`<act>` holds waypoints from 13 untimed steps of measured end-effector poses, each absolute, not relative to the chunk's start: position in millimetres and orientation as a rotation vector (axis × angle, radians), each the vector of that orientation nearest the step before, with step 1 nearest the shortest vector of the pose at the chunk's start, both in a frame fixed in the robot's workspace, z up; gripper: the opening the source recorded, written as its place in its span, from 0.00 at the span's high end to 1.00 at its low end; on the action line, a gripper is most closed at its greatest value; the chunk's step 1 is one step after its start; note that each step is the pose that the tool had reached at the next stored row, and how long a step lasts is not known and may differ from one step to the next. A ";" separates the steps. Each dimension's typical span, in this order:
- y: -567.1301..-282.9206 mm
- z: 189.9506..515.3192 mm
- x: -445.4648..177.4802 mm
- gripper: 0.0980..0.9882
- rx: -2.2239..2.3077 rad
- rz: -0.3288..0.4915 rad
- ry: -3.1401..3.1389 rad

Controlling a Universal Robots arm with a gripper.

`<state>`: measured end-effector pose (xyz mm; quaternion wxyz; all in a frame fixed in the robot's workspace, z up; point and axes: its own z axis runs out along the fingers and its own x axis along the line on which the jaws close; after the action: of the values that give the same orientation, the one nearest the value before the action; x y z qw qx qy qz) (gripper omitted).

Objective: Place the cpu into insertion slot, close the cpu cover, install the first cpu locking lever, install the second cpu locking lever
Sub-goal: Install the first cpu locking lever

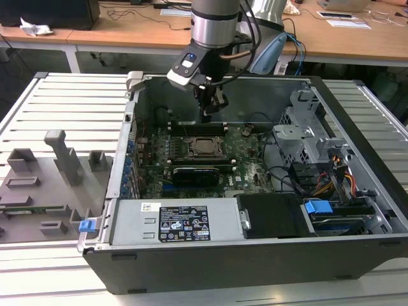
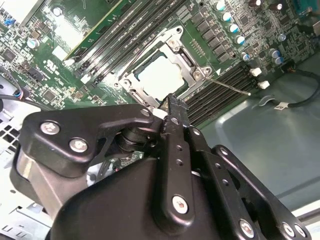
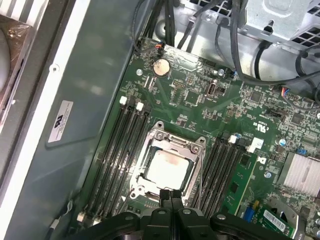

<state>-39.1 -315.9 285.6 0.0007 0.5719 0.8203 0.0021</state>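
Gripper (image 3: 172,196) clenched on nothing, poised just above near rim of socket (image 3: 135,189); beyond, chip (image 3: 167,167) seated under lowered cover (image 3: 176,141); farther, thin lever (image 2: 229,85) apparently unlatched. Lever step probably in hand, calling for fine aim on slim rod.

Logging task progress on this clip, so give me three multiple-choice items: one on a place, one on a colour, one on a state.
1. Where is the small silvery-beige square cpu?
A) in the square metal-rimmed insertion slot
B) on the grey tray outside the case
C) on the black power supply

2. What colour is the flat circuit board around the slot?
A) blue
B) green
C) red

3. How does the thin silver-grey metal cpu cover stand?
A) hinged upright
B) taken off
C) down flat

1 A: the chip sits inside the socket's rim.
2 B: the board shows green in both wrist views.
3 C: the frame lies flat around the chip, which shows through its window.
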 end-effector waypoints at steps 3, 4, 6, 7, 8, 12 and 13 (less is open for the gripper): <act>-315.9 285.5 -39.1 0.99 1.777 0.007 2.589; -315.9 285.5 -39.1 0.99 1.769 0.007 2.595; -315.9 285.5 -39.1 0.99 1.754 0.007 2.605; -315.9 285.5 -39.1 0.99 1.747 0.007 2.609; -315.9 285.5 -39.1 0.99 1.738 0.007 2.615; -315.9 285.4 -39.1 0.99 1.671 0.007 2.659; -315.9 285.4 -39.1 0.99 1.644 0.007 2.676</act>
<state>-39.1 -315.9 285.4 0.0006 0.5236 0.8520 0.0022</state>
